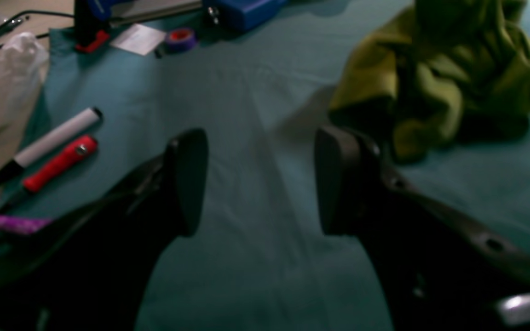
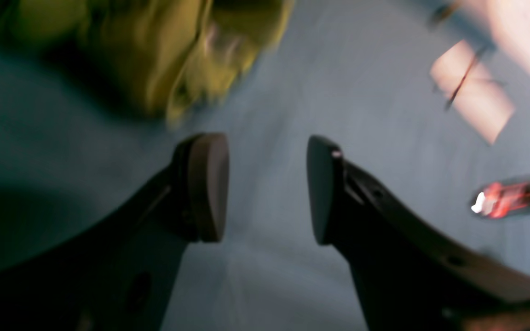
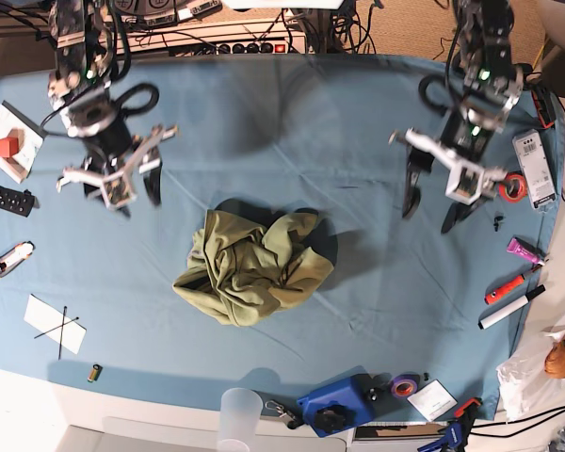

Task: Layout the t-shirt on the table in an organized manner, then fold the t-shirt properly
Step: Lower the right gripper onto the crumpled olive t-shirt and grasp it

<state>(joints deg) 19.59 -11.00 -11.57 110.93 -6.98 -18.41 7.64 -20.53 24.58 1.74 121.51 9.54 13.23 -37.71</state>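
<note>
T-shirt (image 3: pixel 251 266) crumpled mid-table (image 3: pixel 292 113), both tools apart, empty.

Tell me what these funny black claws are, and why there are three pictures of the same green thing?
The claws belong to a robot with two arms. One picture looks down from above; the other two come from cameras on each wrist, so you see each grabbing tool up close. The left tool and the right tool are both open and hold nothing. The crumpled olive-green cotton t-shirt lies in a heap on the wide table covered in light blue cloth, between the two arms. Near the edges lie small things, such as a white marker pen and a red-handled tool.
</note>
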